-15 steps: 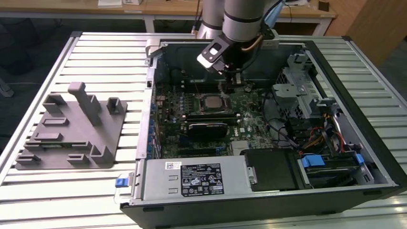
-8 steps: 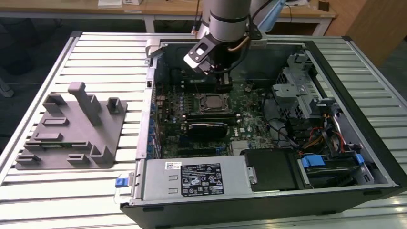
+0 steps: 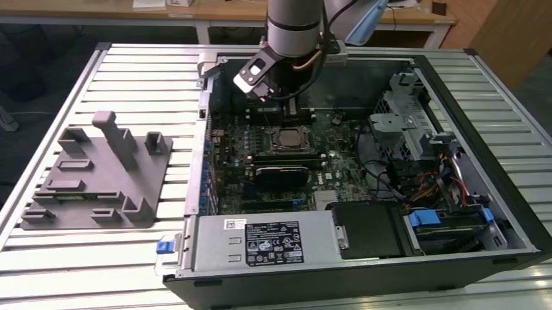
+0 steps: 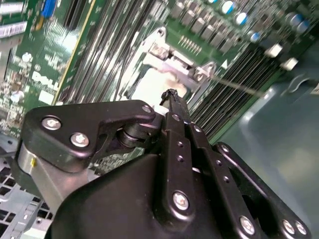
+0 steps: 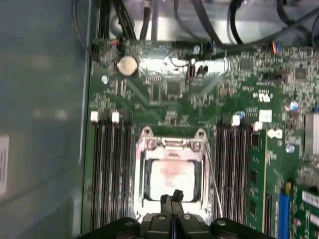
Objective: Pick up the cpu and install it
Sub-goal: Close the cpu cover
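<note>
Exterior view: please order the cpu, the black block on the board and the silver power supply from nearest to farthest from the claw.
1. cpu, right by the claw.
2. black block, in the middle of the motherboard.
3. silver power supply, closest to the camera.

Both wrist views close above socket [image 5: 172, 169]
</note>
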Robot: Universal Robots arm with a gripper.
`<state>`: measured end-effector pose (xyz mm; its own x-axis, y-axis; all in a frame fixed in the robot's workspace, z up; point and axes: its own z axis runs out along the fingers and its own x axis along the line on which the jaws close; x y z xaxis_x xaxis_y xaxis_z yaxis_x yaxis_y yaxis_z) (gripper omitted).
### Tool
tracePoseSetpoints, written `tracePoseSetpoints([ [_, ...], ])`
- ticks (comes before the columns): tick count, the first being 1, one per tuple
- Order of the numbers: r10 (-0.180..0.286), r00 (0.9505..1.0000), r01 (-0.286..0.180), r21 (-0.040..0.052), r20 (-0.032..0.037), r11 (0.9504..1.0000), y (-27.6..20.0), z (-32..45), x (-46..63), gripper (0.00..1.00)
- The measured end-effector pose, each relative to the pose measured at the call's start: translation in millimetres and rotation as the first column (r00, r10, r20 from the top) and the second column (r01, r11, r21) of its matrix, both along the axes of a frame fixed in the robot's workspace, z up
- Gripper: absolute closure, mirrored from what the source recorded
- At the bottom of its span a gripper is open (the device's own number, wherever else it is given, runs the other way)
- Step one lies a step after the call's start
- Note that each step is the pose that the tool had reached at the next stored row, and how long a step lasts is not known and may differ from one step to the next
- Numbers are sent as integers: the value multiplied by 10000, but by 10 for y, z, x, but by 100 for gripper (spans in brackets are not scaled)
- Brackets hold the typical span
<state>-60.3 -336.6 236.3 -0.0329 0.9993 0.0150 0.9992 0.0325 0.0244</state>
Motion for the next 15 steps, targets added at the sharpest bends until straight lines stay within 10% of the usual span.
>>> tracePoseSetpoints([
  [15,118,9999,-118,-1,-1,9999,0,-16,-40,89],
])
